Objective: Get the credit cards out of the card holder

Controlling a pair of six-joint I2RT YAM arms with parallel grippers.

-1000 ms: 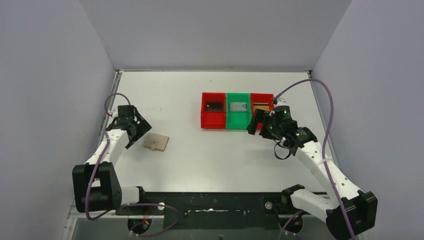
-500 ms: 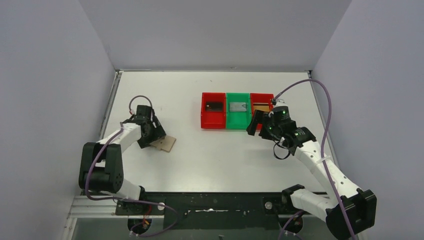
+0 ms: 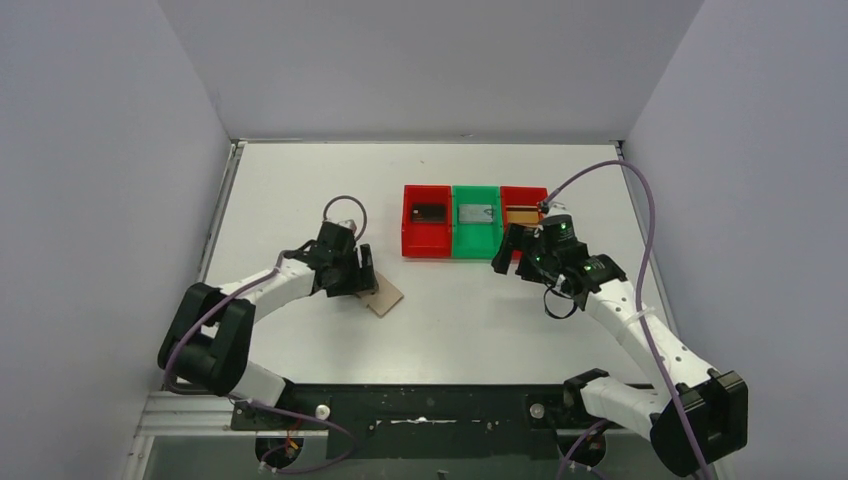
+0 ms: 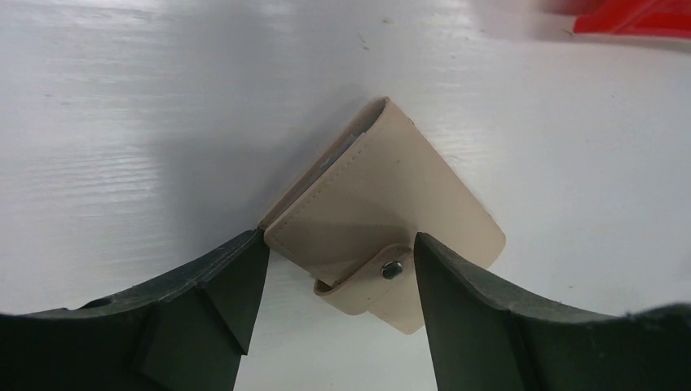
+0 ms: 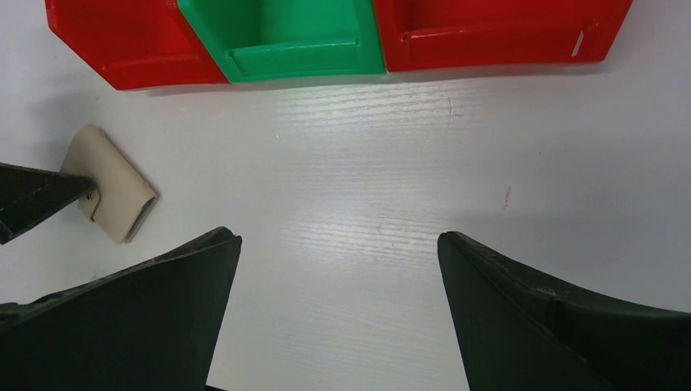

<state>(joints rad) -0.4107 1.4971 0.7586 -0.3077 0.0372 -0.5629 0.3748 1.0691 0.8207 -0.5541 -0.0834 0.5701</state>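
Left of and nearer than the green tray (image 3: 476,247), the closed card holder (image 4: 383,204) lay on the worktop (image 3: 450,320) under the left gripper's (image 4: 338,238) jaws; whether they pinched it, I cannot tell. The right gripper (image 5: 338,244) hung wide open and empty. The green tray held a grey card (image 3: 477,213); the flanking left red tray (image 3: 425,247) held a dark card (image 3: 428,212) and the right red tray (image 3: 523,190) a tan card (image 3: 520,214).

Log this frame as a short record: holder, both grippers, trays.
holder: closed, tab snapped, flat on the table
left gripper: one finger at the holder's left corner, the other over its face; grip unclear
right gripper: open, empty, over bare table near the trays
trays: red, green, red, side by side
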